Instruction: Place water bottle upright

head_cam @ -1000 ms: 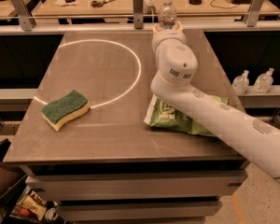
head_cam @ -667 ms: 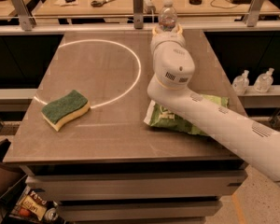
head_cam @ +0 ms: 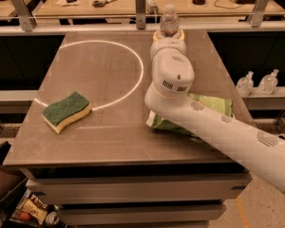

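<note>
- Camera view: your end effector sits at the worktop's far edge, right at the bottle.
- That bottle stands upright.
- You have it in your grip.

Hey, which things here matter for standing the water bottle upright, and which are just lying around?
For the job:
water bottle, at the far edge of the table
gripper, right below the bottle, mostly hidden behind the wrist

Lying about:
green sponge
green chip bag, under the arm
two pump bottles, on the right
scissors, on the back desk
</note>
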Controlling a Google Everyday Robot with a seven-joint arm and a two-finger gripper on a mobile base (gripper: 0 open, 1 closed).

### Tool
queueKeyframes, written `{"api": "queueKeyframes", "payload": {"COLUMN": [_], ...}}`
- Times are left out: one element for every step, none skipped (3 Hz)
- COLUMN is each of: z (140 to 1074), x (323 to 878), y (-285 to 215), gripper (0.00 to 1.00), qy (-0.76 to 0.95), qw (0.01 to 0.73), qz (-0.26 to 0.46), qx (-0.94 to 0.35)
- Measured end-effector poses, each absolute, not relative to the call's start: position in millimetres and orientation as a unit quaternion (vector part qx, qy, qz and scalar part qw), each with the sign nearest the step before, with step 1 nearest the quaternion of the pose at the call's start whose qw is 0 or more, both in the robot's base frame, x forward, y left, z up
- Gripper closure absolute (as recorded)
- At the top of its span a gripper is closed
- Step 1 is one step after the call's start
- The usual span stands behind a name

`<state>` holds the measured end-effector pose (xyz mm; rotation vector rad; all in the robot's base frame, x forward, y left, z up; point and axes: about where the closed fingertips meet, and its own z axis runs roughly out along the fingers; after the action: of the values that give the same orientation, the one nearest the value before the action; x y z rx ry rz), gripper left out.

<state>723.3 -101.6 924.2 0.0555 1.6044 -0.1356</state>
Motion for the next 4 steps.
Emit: {"api": "queueKeyframes", "payload": {"z": [923.8, 923.4, 923.0, 922.6], "x": [723.5, 723.8, 724.2, 724.6], "y": [-101.8, -102.3, -102.8, -103.4], "gripper": [0.82, 0.59, 0.36, 0.12], "qy": [0.719, 0.719, 0.72, 0.72], "qw": [0.692, 0.69, 0.689, 0.688], "qz": [-0.07, -0.077, -0.083, -0.089], "qx": [0.016, 0.009, 0.003, -0.003]}}
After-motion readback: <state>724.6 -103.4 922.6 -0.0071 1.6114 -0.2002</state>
